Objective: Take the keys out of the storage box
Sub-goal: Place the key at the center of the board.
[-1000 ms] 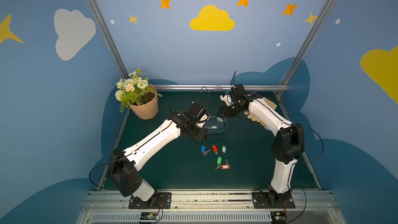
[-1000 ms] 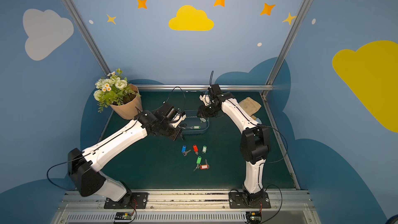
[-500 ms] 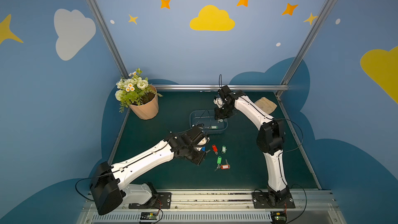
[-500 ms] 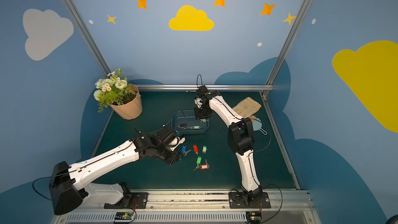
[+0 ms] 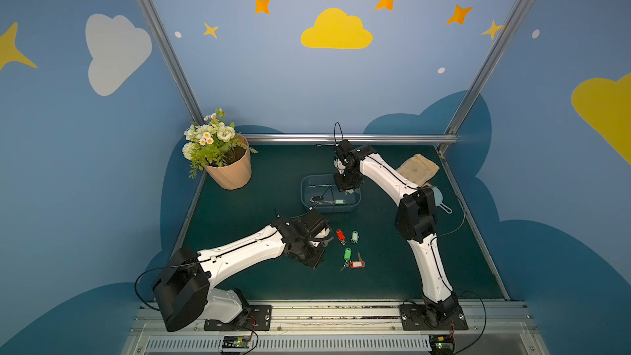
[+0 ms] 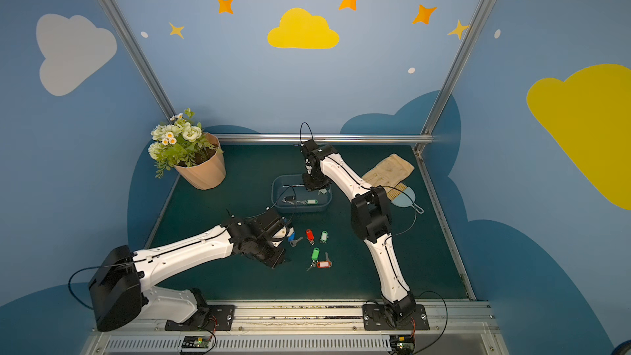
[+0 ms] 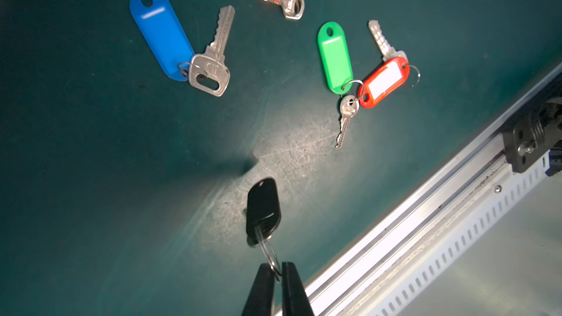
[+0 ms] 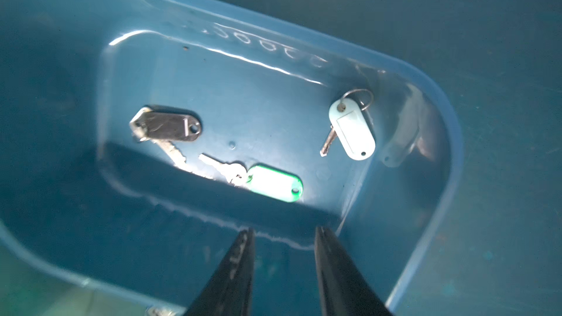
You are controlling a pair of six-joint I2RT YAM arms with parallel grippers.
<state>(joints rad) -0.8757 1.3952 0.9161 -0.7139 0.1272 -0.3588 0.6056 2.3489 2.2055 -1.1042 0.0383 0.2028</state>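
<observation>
We see the left gripper with fingers almost together, pinching the ring of a black-tagged key above the mat. The right gripper, fingers spread and empty, hangs over the box, which holds three keys; other keys lie on the mat.

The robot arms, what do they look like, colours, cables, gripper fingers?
The left arm and right arm have white shells, black joint housings and black base plates on a silver rail. A thin black cable loops along each. The left gripper and right gripper end in slim, tapering black fingers.
</observation>
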